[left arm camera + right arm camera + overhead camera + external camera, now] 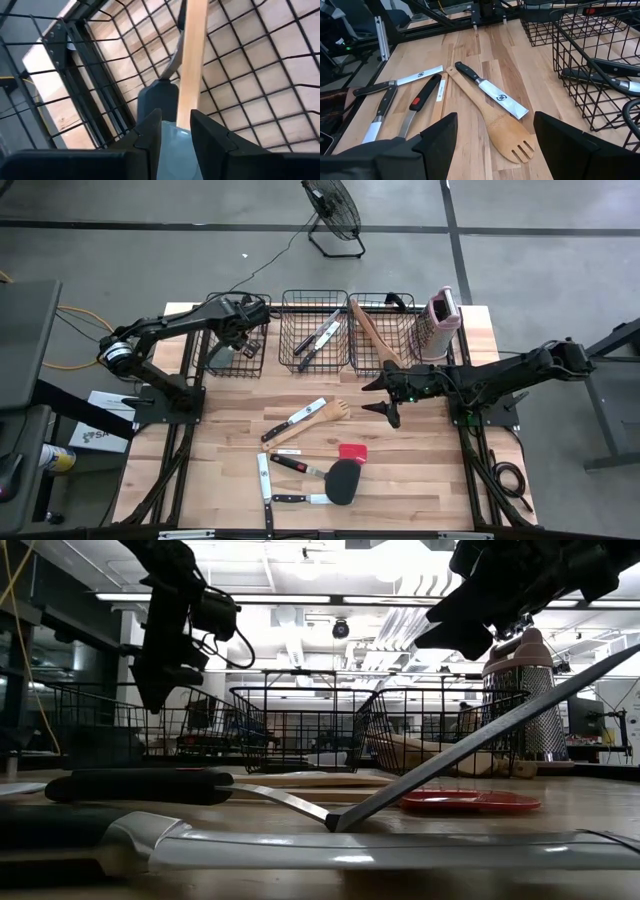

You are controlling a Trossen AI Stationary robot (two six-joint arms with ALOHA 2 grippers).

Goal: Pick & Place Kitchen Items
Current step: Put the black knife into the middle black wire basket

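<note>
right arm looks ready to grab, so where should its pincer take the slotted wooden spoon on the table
Grip the wooden spoon on its thin straight handle, mid-length, descending from above with fingers across it. It lies flat; the forked head is too wide, and a knife lies close alongside. The open right pincer already hovers over it.

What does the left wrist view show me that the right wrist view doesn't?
Only the left wrist view: the left gripper inside the left basket, fingers open around a wooden-handled spatula with a grey head. Only the right wrist view: the open right gripper above the table, with the slotted wooden spoon and a black-handled knife lying side by side, plus more knives beside them. Shared: the wooden tabletop and black wire basket mesh.
</note>
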